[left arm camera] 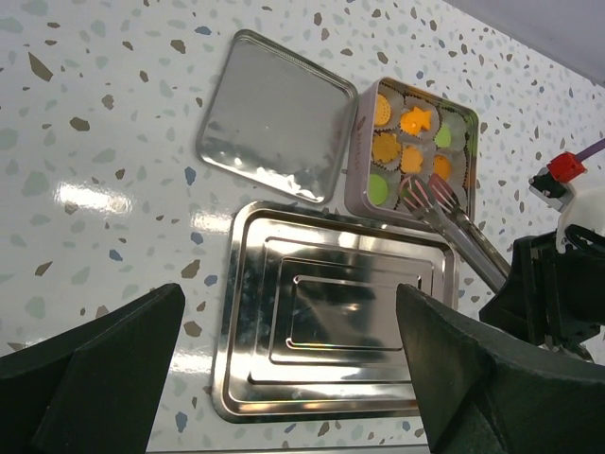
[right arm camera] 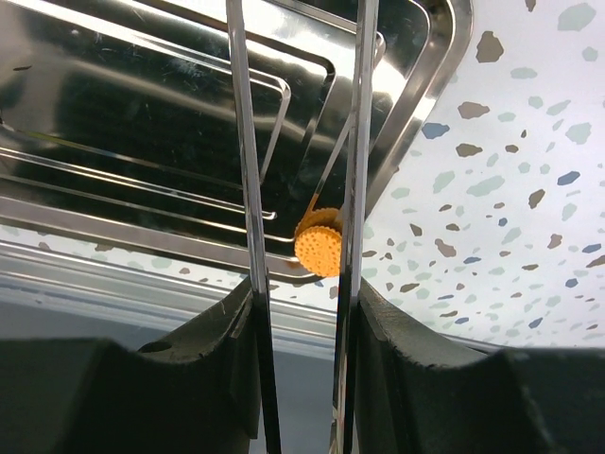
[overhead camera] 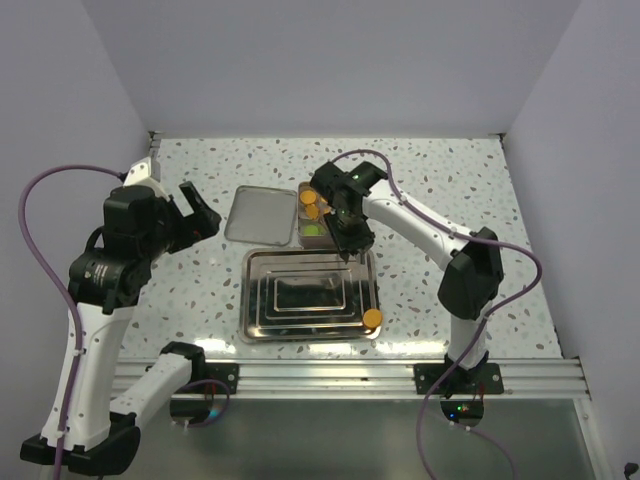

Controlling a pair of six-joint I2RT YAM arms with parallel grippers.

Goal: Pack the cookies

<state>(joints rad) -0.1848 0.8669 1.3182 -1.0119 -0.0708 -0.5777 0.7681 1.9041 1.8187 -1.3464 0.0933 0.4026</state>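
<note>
The surface (overhead camera: 500,200) is pale terrazzo flecked with grey, brown and blue, shut in by plain white walls (overhead camera: 320,60) on three sides. A metal rail (overhead camera: 330,378) runs along the near edge. A stepped steel tray (overhead camera: 310,295) lies in the middle. Just behind it sit a flat square lid (overhead camera: 262,213) and, to the lid's right, an open tin (left arm camera: 356,151).

Most of the cookies (left arm camera: 386,147) are already in the tin, set in rows. They are small and flat: round orange ones with ridged edges, an orange flower shape and a couple of green discs. One stray cookie (right arm camera: 319,241), orange, round and pimpled on top, rests on the tray's rim at the near right corner.

The right pincer (right arm camera: 305,293) is closed partway on a pair of steel tongs (left arm camera: 463,236), one arm pressed against each finger. From the left wrist, the scalloped tips reach the tin's near edge, over the front row; I cannot tell whether they touch a cookie. From above, the stray cookie lies well apart from this pincer, toward the rail. From the right wrist it shows between the two tong arms, but lower down, on the tray.

The left pincer (overhead camera: 203,210) hangs over the surface left of the lid, spread wide and holding nothing, well away from every cookie.
</note>
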